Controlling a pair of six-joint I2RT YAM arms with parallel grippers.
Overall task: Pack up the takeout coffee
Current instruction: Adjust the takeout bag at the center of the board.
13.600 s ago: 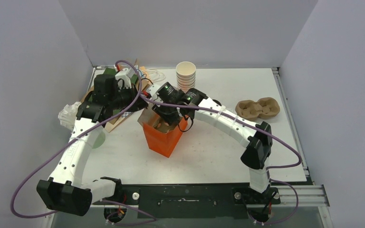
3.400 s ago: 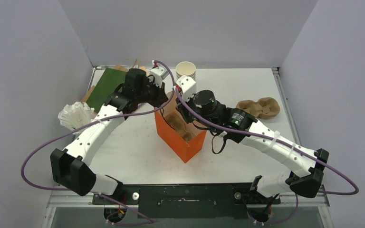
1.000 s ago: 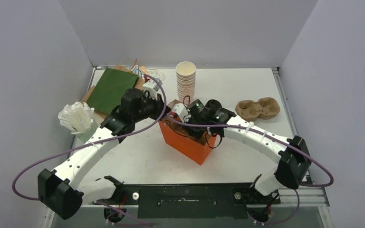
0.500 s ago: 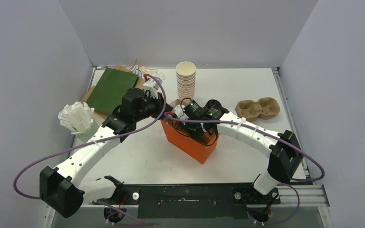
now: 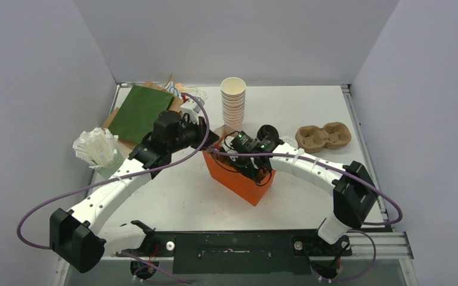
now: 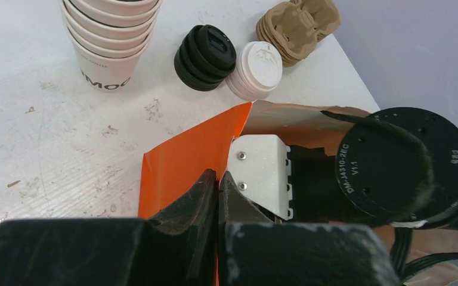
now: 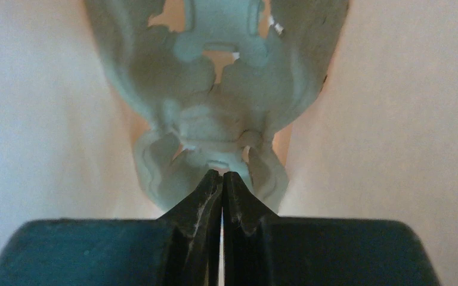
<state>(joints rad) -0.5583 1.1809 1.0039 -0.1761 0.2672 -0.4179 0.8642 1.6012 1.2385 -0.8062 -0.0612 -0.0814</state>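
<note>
Takeout coffee cups stand stacked on the table. Right gripper (image 7: 222,176), jaws shut, tips at the pulp cup carrier (image 7: 214,119), has sunk deeper into the orange paper bag (image 5: 238,180). Left gripper (image 6: 217,179) clamps its ten-o'clock rim. The carrier is likely being seated first.

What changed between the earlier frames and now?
The orange bag slid right across the table. The left gripper still pinches the bag's rim, fingers shut. The right gripper, shut, pushed deeper into the bag, tips at the pulp carrier inside. Unchanged: cup stack, spare carriers on the right.
</note>
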